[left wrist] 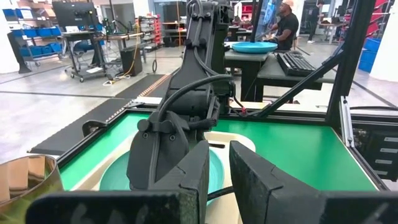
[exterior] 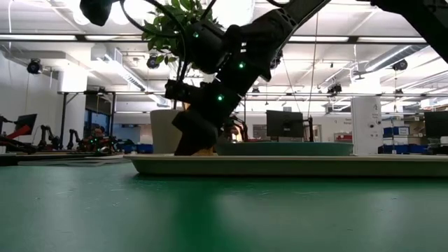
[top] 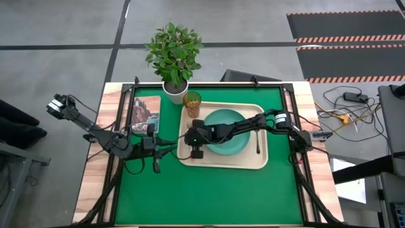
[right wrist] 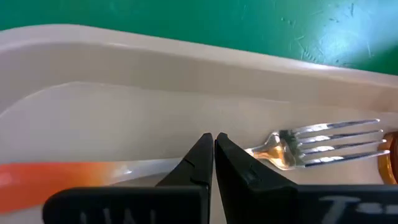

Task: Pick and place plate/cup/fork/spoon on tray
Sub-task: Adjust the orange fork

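The cream tray (top: 221,166) lies on the green mat. It holds the teal plate (top: 228,144), the amber cup (top: 192,101) in its far left corner and the spoon (top: 257,144) near its right rim. The fork (right wrist: 329,143) lies flat on the tray floor near the left rim, with its orange handle (right wrist: 50,173) in line with its tines. My right gripper (right wrist: 213,142) reaches across the plate and is shut just over the fork's neck. My left gripper (left wrist: 219,171) waits left of the tray, slightly open and empty. My right gripper's shut fingertips (right wrist: 200,152) come down from above at the fork's neck (right wrist: 264,152), between handle and tines. The fork lies flat on the tray floor. I cannot tell whether the fingertips touch it.
A potted plant (top: 175,85) stands at the mat's far edge, just behind the cup. A book (top: 145,114) lies left of the tray. The right arm (top: 253,123) stretches over the plate. The green mat (top: 209,196) shows bare in front of the tray.
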Robot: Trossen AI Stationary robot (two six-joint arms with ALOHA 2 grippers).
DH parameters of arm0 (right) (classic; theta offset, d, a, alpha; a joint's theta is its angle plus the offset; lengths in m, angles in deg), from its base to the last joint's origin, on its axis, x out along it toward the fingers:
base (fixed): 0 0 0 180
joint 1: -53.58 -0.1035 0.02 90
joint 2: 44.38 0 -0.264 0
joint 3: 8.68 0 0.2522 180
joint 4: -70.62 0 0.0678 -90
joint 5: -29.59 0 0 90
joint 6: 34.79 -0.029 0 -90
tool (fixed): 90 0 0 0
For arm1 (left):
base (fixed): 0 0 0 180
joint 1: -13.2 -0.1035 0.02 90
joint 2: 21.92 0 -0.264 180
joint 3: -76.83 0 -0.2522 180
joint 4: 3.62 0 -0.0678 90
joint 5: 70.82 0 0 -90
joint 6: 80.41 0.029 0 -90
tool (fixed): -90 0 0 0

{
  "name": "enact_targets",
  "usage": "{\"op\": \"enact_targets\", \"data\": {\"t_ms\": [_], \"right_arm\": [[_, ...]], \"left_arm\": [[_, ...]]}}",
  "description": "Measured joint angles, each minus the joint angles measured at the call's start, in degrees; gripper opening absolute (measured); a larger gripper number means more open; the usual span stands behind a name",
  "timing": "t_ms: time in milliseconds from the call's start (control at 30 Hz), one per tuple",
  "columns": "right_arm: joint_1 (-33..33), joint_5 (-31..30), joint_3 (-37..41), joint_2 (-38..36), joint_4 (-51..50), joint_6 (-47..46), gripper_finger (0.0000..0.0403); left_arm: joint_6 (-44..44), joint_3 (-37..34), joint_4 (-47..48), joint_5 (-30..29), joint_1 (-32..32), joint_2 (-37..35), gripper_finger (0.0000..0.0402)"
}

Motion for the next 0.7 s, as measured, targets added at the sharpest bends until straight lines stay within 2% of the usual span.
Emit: {"op": "enact_targets", "data": {"t_ms": [333, 700], "right_arm": [[0.0, -0.8, -1.1, 0.0, -4.8, -0.4, 0.0008], [0.0, -6.1, -1.9, 0.1, -7.2, -0.9, 0.0008]], "left_arm": [[0.0, 0.0, 0.1, 0.0, 0.0, 0.0, 0.0046], [0.0, 0.0, 0.1, 0.0, 0.0, 0.0, 0.0046]]}}
